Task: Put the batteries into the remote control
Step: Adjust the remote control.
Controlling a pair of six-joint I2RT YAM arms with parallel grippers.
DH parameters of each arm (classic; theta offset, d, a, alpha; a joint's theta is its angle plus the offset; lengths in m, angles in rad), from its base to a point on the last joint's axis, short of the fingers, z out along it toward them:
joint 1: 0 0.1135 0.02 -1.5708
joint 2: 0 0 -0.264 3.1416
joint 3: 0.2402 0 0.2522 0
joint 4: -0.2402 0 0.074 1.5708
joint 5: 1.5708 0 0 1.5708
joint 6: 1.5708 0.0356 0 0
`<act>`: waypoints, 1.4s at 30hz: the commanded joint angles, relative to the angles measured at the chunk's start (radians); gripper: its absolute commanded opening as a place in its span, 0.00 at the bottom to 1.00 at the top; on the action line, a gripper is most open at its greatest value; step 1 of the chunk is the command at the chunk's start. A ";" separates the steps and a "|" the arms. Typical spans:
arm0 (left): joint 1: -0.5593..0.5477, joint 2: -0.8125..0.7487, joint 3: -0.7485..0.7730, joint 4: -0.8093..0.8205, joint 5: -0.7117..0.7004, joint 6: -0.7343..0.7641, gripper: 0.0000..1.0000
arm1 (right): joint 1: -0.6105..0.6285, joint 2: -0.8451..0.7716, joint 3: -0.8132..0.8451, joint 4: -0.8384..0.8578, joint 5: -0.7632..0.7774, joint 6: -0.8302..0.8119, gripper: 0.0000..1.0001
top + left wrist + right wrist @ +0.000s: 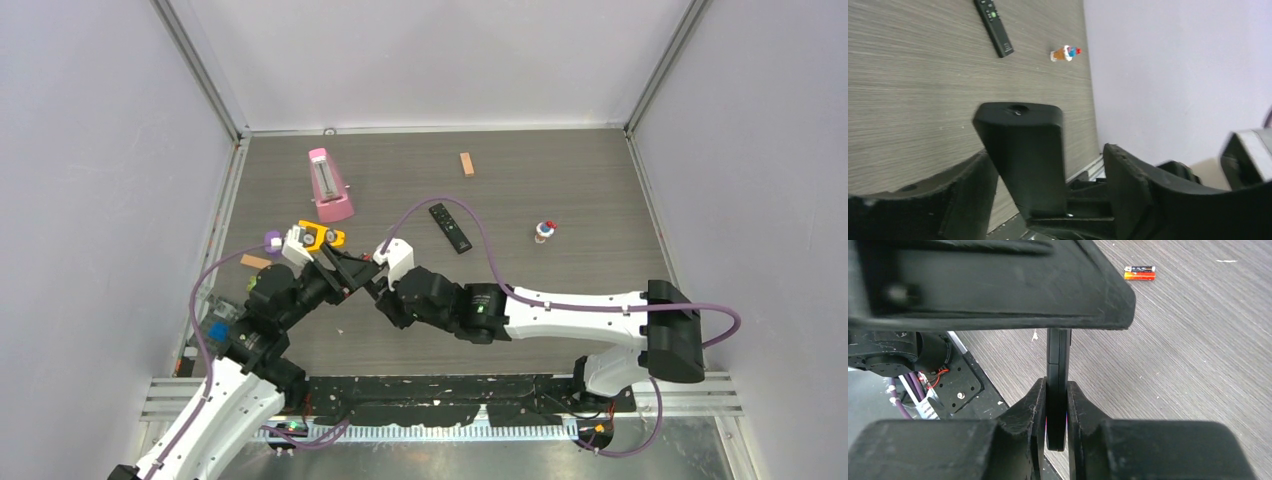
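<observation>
Wall-edged table (pixel 400 170); right end effector (pixel 1057 388) clamps black bar (pixel 1058 350).

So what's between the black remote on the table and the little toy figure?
Only bare table lies between remote and toy figure in the left wrist view; from the top, a purple cable arcs across that gap.

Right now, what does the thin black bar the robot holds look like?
The thin black plastic bar is flat and matte, with a small round hole in one end. It hangs above the grey wood-grain table. The right gripper pinches its flat sides; the left gripper has its jaws open around it.
</observation>
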 commanded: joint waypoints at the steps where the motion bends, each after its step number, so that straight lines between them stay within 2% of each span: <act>1: -0.004 -0.026 -0.010 0.129 0.029 0.025 0.81 | -0.058 -0.061 -0.045 0.108 -0.112 0.069 0.05; 5: -0.002 -0.064 -0.026 0.223 0.055 0.054 0.88 | -0.159 -0.158 -0.138 0.225 -0.319 0.150 0.05; 8: -0.003 -0.105 -0.048 0.336 0.077 0.063 0.88 | -0.241 -0.215 -0.207 0.337 -0.530 0.242 0.06; 11: -0.003 -0.125 -0.067 0.435 0.108 0.063 0.86 | -0.277 -0.248 -0.258 0.452 -0.659 0.315 0.08; 18: -0.003 -0.119 -0.068 0.440 0.144 0.071 0.86 | -0.299 -0.250 -0.301 0.680 -0.768 0.510 0.09; 21: -0.003 -0.132 -0.071 0.437 0.143 0.071 0.82 | -0.301 -0.240 -0.303 0.726 -0.797 0.574 0.10; 23: -0.003 -0.140 -0.071 0.445 0.149 0.067 0.76 | -0.304 -0.230 -0.299 0.739 -0.809 0.591 0.10; 26: -0.003 -0.141 -0.073 0.472 0.168 0.057 0.39 | -0.306 -0.212 -0.295 0.739 -0.811 0.603 0.10; 28: -0.003 -0.138 -0.070 0.467 0.178 0.047 0.19 | -0.308 -0.198 -0.295 0.739 -0.808 0.610 0.11; 30: -0.003 -0.136 -0.072 0.455 0.182 0.043 0.06 | -0.311 -0.181 -0.297 0.756 -0.812 0.622 0.12; 32: -0.003 -0.137 -0.079 0.449 0.183 0.038 0.00 | -0.316 -0.165 -0.301 0.774 -0.822 0.641 0.12; 37: -0.003 -0.145 -0.078 0.431 0.168 0.028 0.00 | -0.325 -0.145 -0.311 0.798 -0.826 0.665 0.17; 39: -0.004 -0.145 -0.074 0.415 0.159 0.015 0.00 | -0.326 -0.146 -0.309 0.788 -0.813 0.661 0.24; 41: -0.003 -0.143 -0.074 0.414 0.154 -0.004 0.00 | -0.326 -0.144 -0.303 0.782 -0.792 0.662 0.39; 42: -0.003 -0.140 -0.073 0.417 0.152 -0.012 0.00 | -0.326 -0.142 -0.300 0.783 -0.783 0.668 0.42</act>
